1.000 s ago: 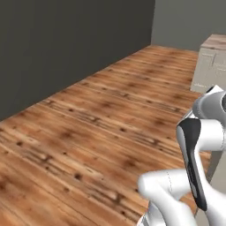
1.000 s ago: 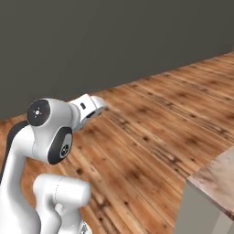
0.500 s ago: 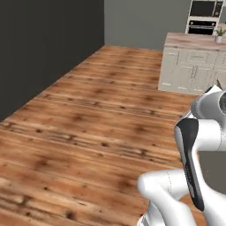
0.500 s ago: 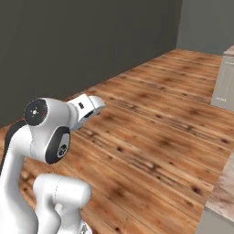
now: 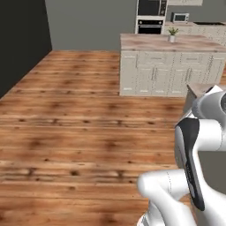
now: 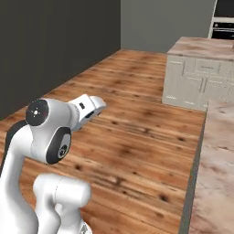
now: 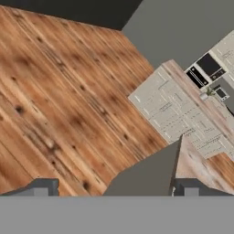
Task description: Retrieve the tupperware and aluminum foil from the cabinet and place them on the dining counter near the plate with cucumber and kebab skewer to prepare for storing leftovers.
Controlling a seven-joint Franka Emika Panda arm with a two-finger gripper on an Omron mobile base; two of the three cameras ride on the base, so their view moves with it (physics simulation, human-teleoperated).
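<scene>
We had the gripper (image 7: 114,186) wide open w/ nothing in it, dining counter (image 6: 215,160) edge just to our right, kitchen cabinets in view but foil nowhere in sight

A kitchen; white-cabinet island (image 5: 170,66), built-in oven (image 5: 150,20), microwave (image 5: 179,17), wood floor (image 5: 66,123).

Base cameras forward, sharing island (image 5: 172,62)
</scene>
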